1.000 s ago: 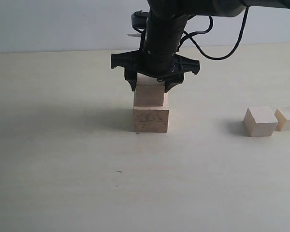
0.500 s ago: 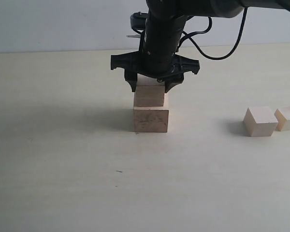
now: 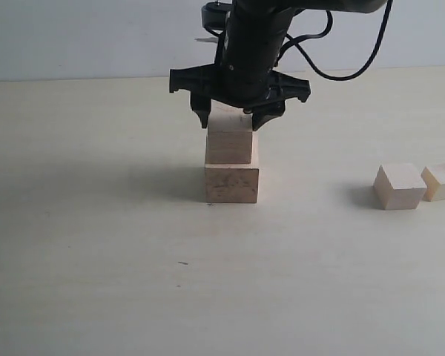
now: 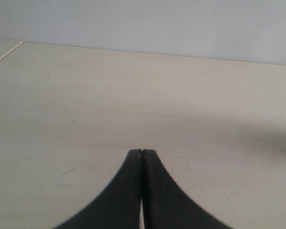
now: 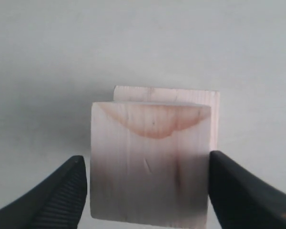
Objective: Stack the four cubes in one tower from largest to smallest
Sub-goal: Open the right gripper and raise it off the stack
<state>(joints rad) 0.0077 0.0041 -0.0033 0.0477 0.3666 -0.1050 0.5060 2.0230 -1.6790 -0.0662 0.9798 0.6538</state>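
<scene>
The right gripper (image 3: 230, 120) hangs directly above a two-block tower at mid-desk. Its jaws are spread slightly wider than the second cube (image 3: 229, 144) and flank only that block's upper edge. The wrist camera shows a sliver of daylight on one side, so the gripper appears to hold nothing. The second cube rests on the largest cube (image 3: 231, 185), set toward its left side, and a strip of the bigger block shows on the right.

The left gripper (image 4: 142, 153) is closed on nothing over bare desk (image 3: 96, 245), with no cube in its view.

The next pick turns on one relation. The third cube (image 3: 397, 187) stands well apart to the right of the tower, with the smallest cube (image 3: 442, 182) just beside it on its far right. Both are on the right arm's side, which makes that arm the nearer one.

As cubes, they have no long axis. The third cube sits about square on the desk, with a flat face facing the exterior camera. The jaws would likely need little or no rotation to meet two parallel faces squarely.
</scene>
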